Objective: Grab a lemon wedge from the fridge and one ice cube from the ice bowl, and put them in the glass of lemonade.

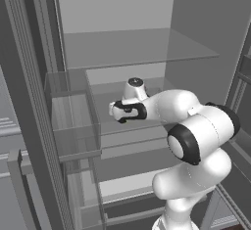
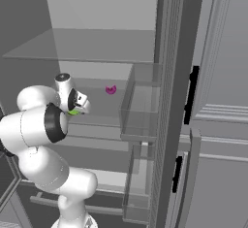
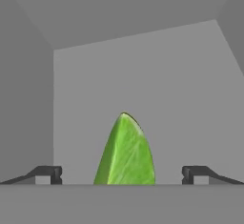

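- Arm: rises from the base, elbow bent, forearm reaching level into the open fridge [image 1: 122,48] above a glass shelf [image 1: 137,48]; wrist bulk hides the hand's end in both base views.
- Tool [image 3: 122,174]: jaws spread wide, the two dark fingertips [image 3: 47,173] standing well apart at either side, gripping nothing.
- Lemon wedge [image 3: 126,151]: yellow-green, upright and pointed, midway between the fingertips, touching neither; its base is cut off at the bottom of the hand view. From the right base view only a green sliver [image 2: 73,111] peeks out beneath the wrist.
- Small magenta object [image 2: 111,89]: on the same shelf, farther back and to the right of the wrist; too small to identify.
- Door bins [image 2: 140,105]: clear, on the open door; contents cannot be made out.
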Available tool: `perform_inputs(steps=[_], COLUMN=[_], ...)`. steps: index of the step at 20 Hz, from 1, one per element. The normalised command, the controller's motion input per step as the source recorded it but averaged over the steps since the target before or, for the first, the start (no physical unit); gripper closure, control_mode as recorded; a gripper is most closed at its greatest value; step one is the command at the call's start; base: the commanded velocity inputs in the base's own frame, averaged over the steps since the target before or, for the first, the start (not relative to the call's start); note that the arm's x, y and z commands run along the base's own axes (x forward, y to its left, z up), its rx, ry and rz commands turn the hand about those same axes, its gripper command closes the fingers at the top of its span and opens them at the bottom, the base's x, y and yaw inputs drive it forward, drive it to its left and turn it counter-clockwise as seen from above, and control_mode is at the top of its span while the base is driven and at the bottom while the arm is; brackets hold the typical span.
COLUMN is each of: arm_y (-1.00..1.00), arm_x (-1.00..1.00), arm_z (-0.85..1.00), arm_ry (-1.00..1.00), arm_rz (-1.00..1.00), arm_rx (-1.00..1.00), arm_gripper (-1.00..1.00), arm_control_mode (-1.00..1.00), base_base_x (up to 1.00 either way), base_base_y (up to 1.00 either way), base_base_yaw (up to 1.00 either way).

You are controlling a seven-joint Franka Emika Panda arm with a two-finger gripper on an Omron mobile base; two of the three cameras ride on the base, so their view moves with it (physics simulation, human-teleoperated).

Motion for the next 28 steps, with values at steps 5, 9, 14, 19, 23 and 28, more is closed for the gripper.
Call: perform_inputs(steps=[5,9,14,19,23,28], arm_y=[0.00,0.01,0.01,0.00,0.00,0.05], arm_x=[0.00,-0.04,-0.02,-0.05,-0.20,-0.03], arm_z=[-0.16,-0.06,0.02,0.02,-0.01,-0.15], arm_ry=[-0.05,-0.09,-0.01,0.01,0.00,0.00], arm_rz=[-0.05,-0.08,-0.08,-0.05,-0.06,-0.05], arm_rx=[0.00,0.00,0.00,-0.01,0.00,0.00], arm_gripper=[-1.00,-1.00,-1.00,-1.00,-1.00,-1.00], arm_control_mode=[-1.00,-1.00,-1.00,-1.00,-1.00,-1.00], base_base_x=[0.00,0.00,0.00,0.00,0.00,0.00], base_base_y=[0.00,0.00,0.00,0.00,0.00,0.00], base_base_yaw=[0.00,0.00,0.00,0.00,0.00,0.00])
